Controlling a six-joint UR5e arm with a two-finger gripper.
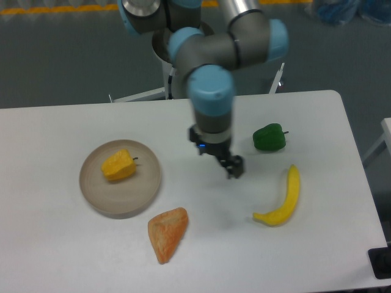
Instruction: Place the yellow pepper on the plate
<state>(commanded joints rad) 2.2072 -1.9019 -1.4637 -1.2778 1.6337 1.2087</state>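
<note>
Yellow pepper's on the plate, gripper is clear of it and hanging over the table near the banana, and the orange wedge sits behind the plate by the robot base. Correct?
Not quite. The camera view shows the orange wedge in front of the plate, toward the table's near edge, not behind it by the robot base. The rest stands: yellow pepper on the plate, gripper clear of it over the table near the banana.

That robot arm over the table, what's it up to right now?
It is putting toy food on a dish. The yellow pepper already lies on the plate, with nothing gripping it. The arm's gripper hangs above the bare middle of the table, away from the plate, and nothing shows between its fingers. Whether they are open or closed is hard to tell from here. A green pepper, a banana and an orange wedge-shaped piece lie untouched on the table.
</note>
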